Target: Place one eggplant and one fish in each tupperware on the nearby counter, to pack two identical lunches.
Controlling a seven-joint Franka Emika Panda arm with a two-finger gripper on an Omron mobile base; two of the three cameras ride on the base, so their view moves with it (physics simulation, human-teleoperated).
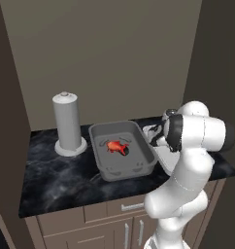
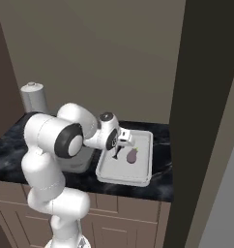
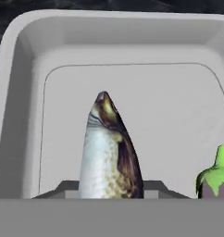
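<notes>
- The gripper (image 2: 120,147) is hanging over the right-hand tupperware (image 2: 147,138), clenched on a silvery brown-backed fish (image 3: 109,148) that is lying about level, nose toward the container's far wall in the hand view.
- An eggplant (image 2: 132,155) is already lying in this container, at about four o'clock from the held fish in the hand view and just beside it.
- The left-hand tupperware (image 1: 101,168) is sitting near the middle of the table (image 1: 51,175), with a small red-orange fish (image 1: 117,146) lying on its floor.
- Risk: releasing from this height is likely to let the slender fish land against the eggplant, or bounce toward the wall.
- Risk: the fish looks held near its tail, so it could be slipping out early.
- Hard to make out: the fingertips are cut off at the hand view's bottom edge, and the arm is covering part of the right-hand container in the left base view.
- I cannot tell whether the left-hand container holds an eggplant.
</notes>
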